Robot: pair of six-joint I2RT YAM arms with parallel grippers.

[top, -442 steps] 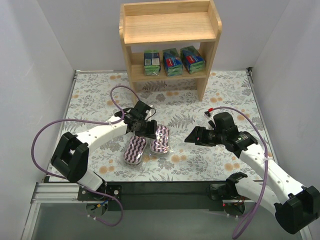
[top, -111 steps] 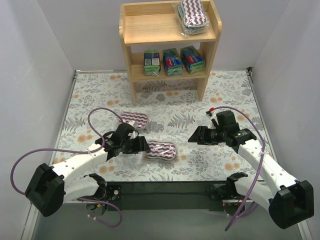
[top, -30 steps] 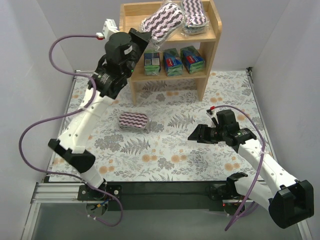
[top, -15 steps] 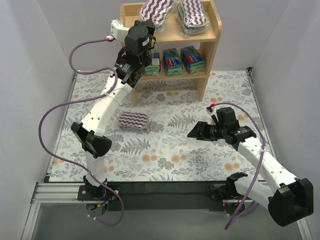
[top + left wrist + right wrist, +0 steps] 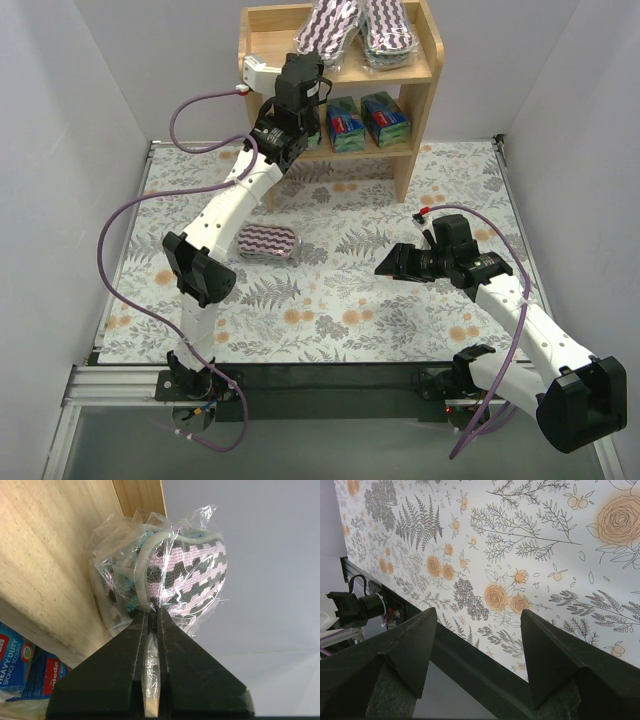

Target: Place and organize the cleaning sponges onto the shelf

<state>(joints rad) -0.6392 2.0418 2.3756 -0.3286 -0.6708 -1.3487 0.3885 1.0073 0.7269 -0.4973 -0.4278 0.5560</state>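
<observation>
— Where do our sponges sit?
— One sponge (image 5: 266,241) lies left of the table (image 5: 400,340) centre, with room all round it. Our left gripper (image 5: 150,615) pinches the second sponge (image 5: 185,575) by its wrap at the shelf (image 5: 262,45) top tier. Our right gripper (image 5: 477,614) hangs spread and empty.

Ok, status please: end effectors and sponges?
Left end effector shut on plastic-wrapped purple-striped oval sponge, at top tier of wooden shelf. Right end effector open, empty. One matching sponge on floral table.

The shelf (image 5: 272,58) stands at the back of the table (image 5: 400,325). On its top tier, toward the right, the left pad (image 5: 330,20) sits just beside the right pad (image 5: 387,25). Packs (image 5: 345,124) stand in a row on the lower tier. A third pad (image 5: 266,241) lies on the table before the shelf's left side.
</observation>
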